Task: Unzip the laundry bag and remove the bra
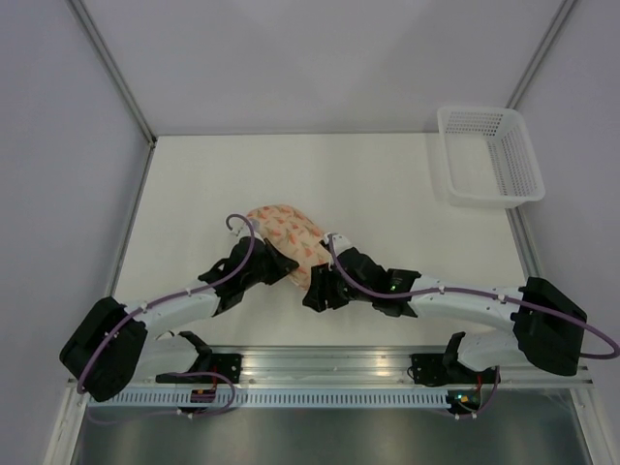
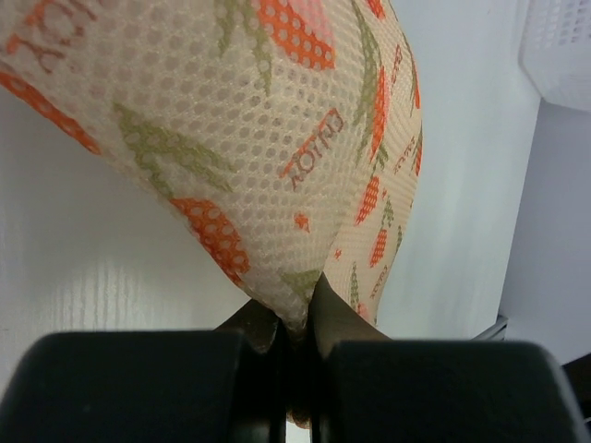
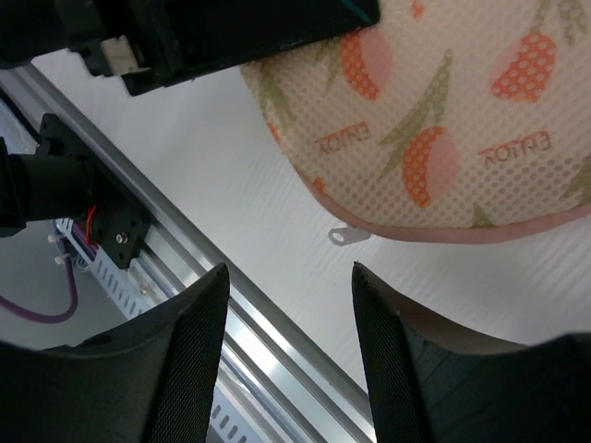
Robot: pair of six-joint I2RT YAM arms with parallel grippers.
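White worktop (image 1: 387,184), arms at its near edge. Left gripper (image 2: 297,323) is clenched on the near tip of the laundry bag (image 1: 286,232). Right gripper (image 3: 288,277) is agape and empty, with the zipper pull (image 3: 348,235) just ahead between its fingers. Bra not visible, presumably inside. Basket (image 1: 489,155) sits far right.

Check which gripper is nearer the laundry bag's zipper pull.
Right. The right gripper hangs open with the zipper pull just ahead of its jaws, not touching. The left gripper is shut on the laundry bag's fabric edge, away from the pull.
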